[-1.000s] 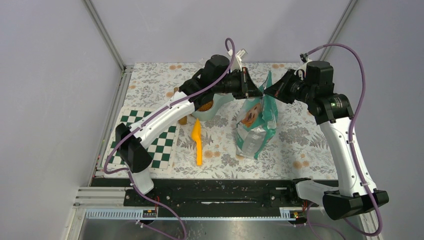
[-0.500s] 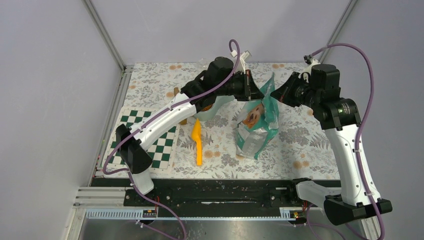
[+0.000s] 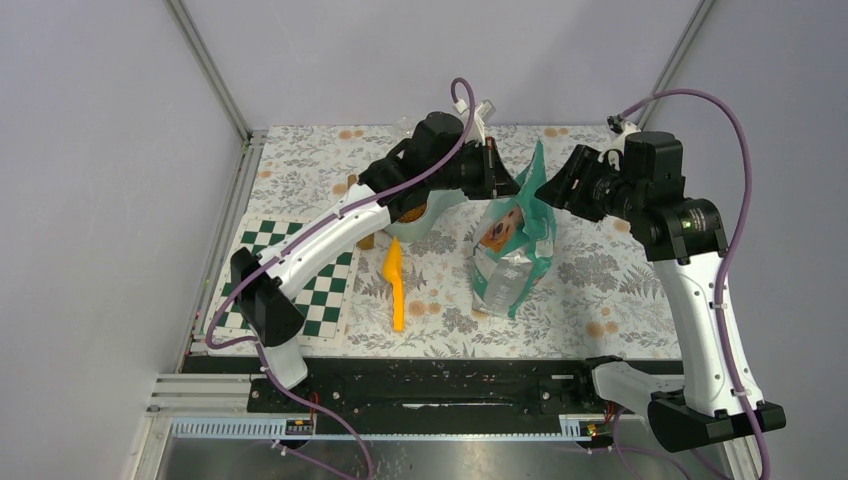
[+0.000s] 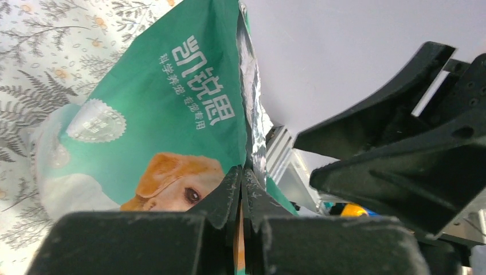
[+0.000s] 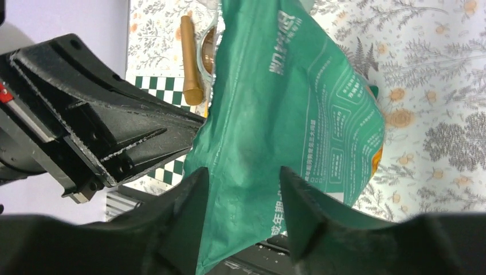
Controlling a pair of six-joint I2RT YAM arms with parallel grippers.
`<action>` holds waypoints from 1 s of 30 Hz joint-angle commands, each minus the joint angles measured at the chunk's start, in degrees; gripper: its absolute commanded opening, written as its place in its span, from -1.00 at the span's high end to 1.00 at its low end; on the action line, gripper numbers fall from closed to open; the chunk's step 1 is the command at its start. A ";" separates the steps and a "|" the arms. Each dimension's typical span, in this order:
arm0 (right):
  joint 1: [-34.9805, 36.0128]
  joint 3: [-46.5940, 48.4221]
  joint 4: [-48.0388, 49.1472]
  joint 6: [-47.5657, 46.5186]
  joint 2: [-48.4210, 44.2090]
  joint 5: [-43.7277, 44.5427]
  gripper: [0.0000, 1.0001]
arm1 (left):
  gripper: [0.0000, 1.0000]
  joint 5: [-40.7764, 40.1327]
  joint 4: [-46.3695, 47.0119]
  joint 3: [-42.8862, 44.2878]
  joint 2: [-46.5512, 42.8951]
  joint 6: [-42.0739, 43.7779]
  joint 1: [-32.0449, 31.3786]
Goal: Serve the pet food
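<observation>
The teal-and-silver bag (image 3: 515, 255) with a golden dog stands upright mid-table. My left gripper (image 3: 507, 181) is shut on its top edge from the left, the tips (image 4: 241, 175) pinched on the foil seam beside the bag (image 4: 172, 109). My right gripper (image 3: 541, 192) is open at the top right corner. Its fingers (image 5: 198, 189) are in front of the bag's green back panel (image 5: 286, 103) with nothing between them. The pet food is hidden inside the bag. A brownish patch shows in the pale bowl (image 3: 432, 222), too small to make out.
An orange scoop (image 3: 397, 287) lies left of the bag. The pale bowl sits under the left arm, with a brown wooden stick (image 5: 191, 60) beside it. A green-and-white checkered mat (image 3: 300, 285) covers the left side. Metal frame posts stand at the back corners.
My right gripper has opened and let go of the bag's top corner, drawing back slightly to the right. The left gripper keeps its grip, and the bag stays upright.
</observation>
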 commanded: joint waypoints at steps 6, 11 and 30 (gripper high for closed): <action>0.07 -5.73 14.49 12.62 -3.18 -6.73 -0.42 | 1.00 7.76 7.19 2.53 -0.72 -10.84 0.24; 0.06 -5.77 14.72 14.81 -2.44 -5.42 -0.37 | 1.00 10.33 9.76 1.92 -0.68 -14.90 0.22; 0.07 -10.42 13.74 14.25 -6.33 -0.35 1.00 | 1.00 10.84 14.85 -4.11 -1.77 -23.40 0.59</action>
